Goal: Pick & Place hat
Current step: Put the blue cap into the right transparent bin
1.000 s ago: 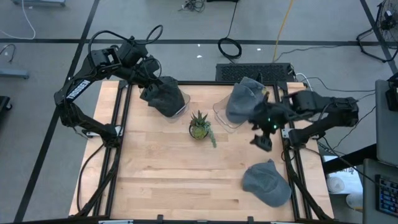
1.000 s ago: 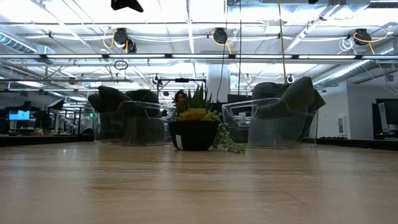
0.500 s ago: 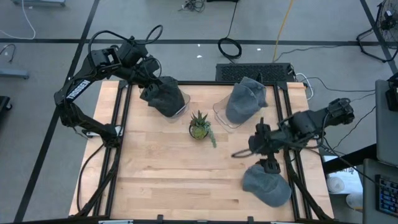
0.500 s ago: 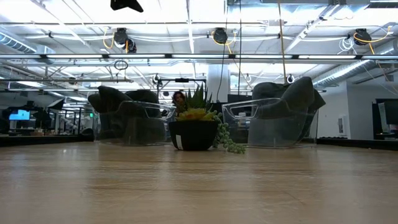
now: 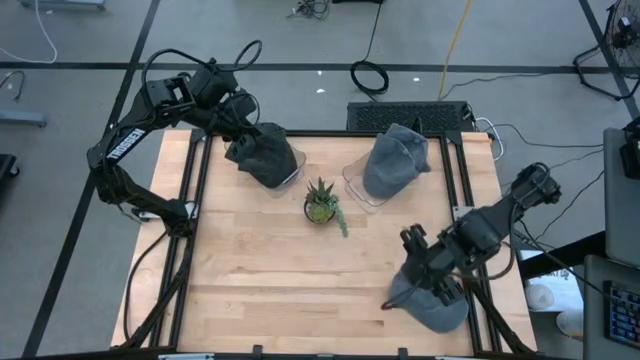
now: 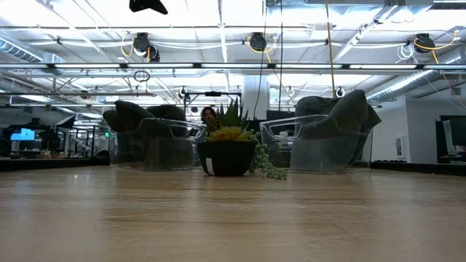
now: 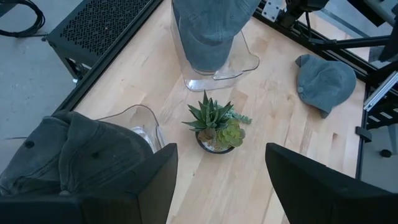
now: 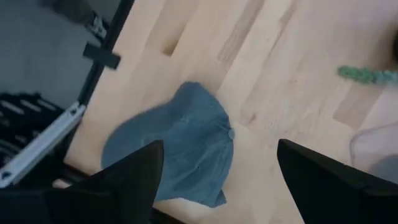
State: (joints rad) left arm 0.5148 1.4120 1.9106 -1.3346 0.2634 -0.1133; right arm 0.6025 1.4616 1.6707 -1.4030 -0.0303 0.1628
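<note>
A loose grey-blue cap lies flat on the wooden table near its near right corner, and also shows in the right wrist view and the left wrist view. My right gripper hovers open well above this cap. My left gripper waits open above the dark hat that sits on a clear stand at the far left. A second grey hat sits on a clear stand at the far right.
A small potted succulent stands between the two clear stands. Black frame rails run along the table's left and right sides, the right one close to the loose cap. Bare wood fills the table's near middle and left.
My right gripper has swung from beside the far-right hat stand toward the table's near edge and turned, ending well above the loose cap. The cap has stayed where it lay.
</note>
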